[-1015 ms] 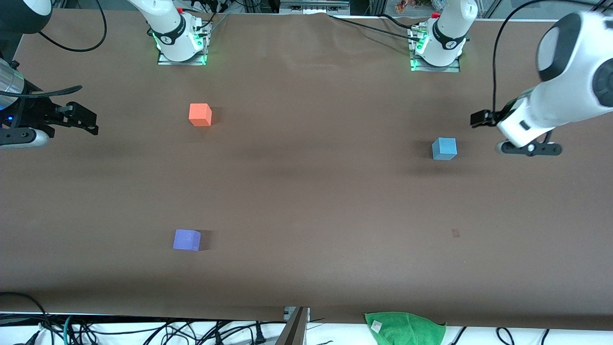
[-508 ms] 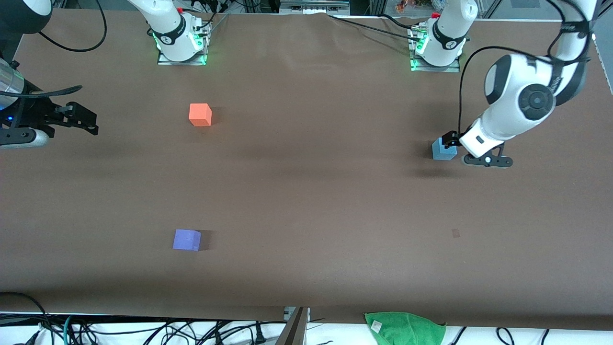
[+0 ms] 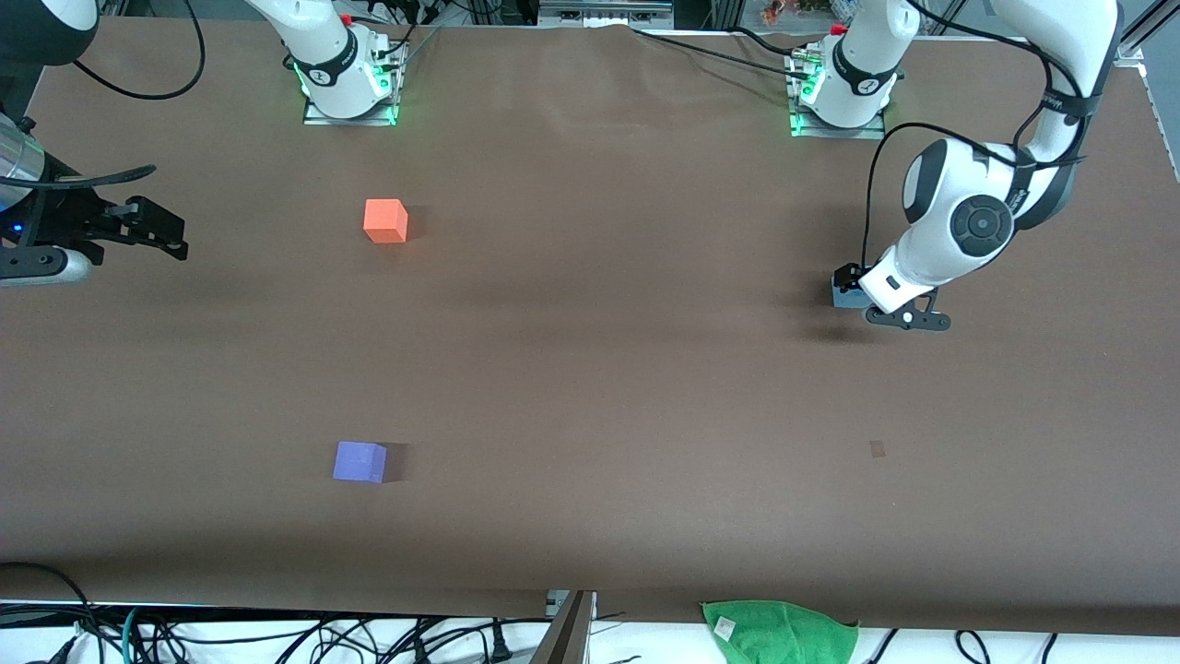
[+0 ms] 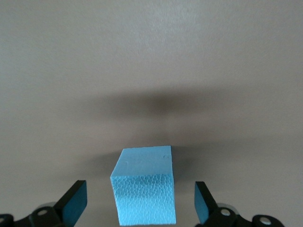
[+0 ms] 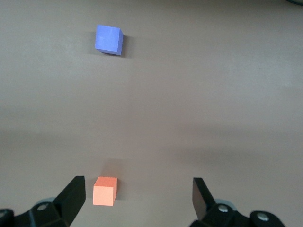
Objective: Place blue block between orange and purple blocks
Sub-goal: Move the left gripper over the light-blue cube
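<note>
Left gripper (image 4: 139,208): mine, wide open, above blue block (image 4: 144,191) on bench (image 3: 590,369), untouched.
Right gripper (image 5: 137,201): open, waiting.
Left to do: grasp, carry between orange block (image 3: 384,221) and purple block (image 3: 359,461).

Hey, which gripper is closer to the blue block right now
Left. The left gripper is open above the blue block, not touching. The right gripper waits open at the right arm's end of the table, near the orange block.

High front camera, two wrist close-ups
</note>
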Robot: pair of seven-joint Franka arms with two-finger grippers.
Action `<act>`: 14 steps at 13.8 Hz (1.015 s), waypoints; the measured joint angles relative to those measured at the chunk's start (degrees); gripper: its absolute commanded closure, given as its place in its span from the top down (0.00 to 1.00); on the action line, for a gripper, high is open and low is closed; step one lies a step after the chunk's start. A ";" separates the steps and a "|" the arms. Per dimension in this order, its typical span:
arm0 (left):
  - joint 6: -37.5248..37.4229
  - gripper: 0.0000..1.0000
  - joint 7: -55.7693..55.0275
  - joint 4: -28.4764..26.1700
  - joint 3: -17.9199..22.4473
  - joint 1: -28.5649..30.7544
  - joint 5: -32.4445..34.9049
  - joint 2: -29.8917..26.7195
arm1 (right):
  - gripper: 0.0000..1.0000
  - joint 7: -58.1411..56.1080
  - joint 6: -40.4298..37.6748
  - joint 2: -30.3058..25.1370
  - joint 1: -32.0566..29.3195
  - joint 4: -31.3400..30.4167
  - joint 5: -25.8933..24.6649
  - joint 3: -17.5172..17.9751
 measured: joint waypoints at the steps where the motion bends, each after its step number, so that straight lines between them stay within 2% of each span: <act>1: 1.41 1.00 0.00 -0.65 0.01 0.02 0.88 0.63 | 1.00 0.00 0.00 0.00 0.00 0.00 0.00 0.00; 8: 12.06 1.00 -0.08 -6.78 0.05 0.39 2.03 3.21 | 1.00 0.00 0.00 0.00 -0.01 0.00 0.00 -0.02; 9: 12.82 0.96 -0.08 -7.28 0.05 0.40 2.03 3.47 | 1.00 0.00 0.00 0.00 -0.01 0.00 0.00 -0.02; 10: 13.22 0.67 -0.09 -7.47 0.05 0.41 2.03 3.68 | 1.00 0.00 0.01 0.00 -0.02 0.00 0.00 -0.02; 11: 13.36 0.45 -0.09 -7.50 0.05 0.43 2.03 3.85 | 1.00 0.00 0.01 0.00 -0.02 0.00 0.00 -0.02; 12: 13.42 0.31 -0.09 -7.50 0.05 0.45 2.03 3.90 | 1.00 0.00 0.02 0.00 -0.02 0.00 0.00 -0.03; 14: 13.55 0.17 -0.10 -7.50 0.05 0.50 2.03 3.90 | 1.00 0.00 0.02 0.00 -0.02 0.00 0.00 -0.03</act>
